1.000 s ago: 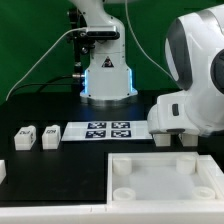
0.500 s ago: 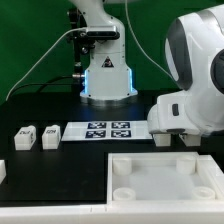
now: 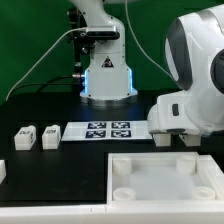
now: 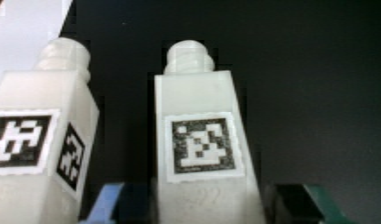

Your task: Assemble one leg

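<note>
In the wrist view a white leg (image 4: 205, 130) with a square marker tag and a rounded peg at its end lies between my gripper's (image 4: 215, 206) two fingers. The jaws have closed on it and grip it. A second leg like it (image 4: 41, 130) lies close beside it. In the exterior view the gripper (image 3: 172, 141) is low over the table at the exterior view's right, plainly in view at the front of the arm. Two more small white legs (image 3: 23, 137) (image 3: 50, 135) stand at the exterior view's left.
The marker board (image 3: 105, 131) lies in the middle of the black table. A large white tray-like piece with a raised rim (image 3: 150, 160) lies in front, at the exterior view's right. Another white part (image 3: 2, 170) shows at the left edge. The robot base (image 3: 107, 75) stands behind.
</note>
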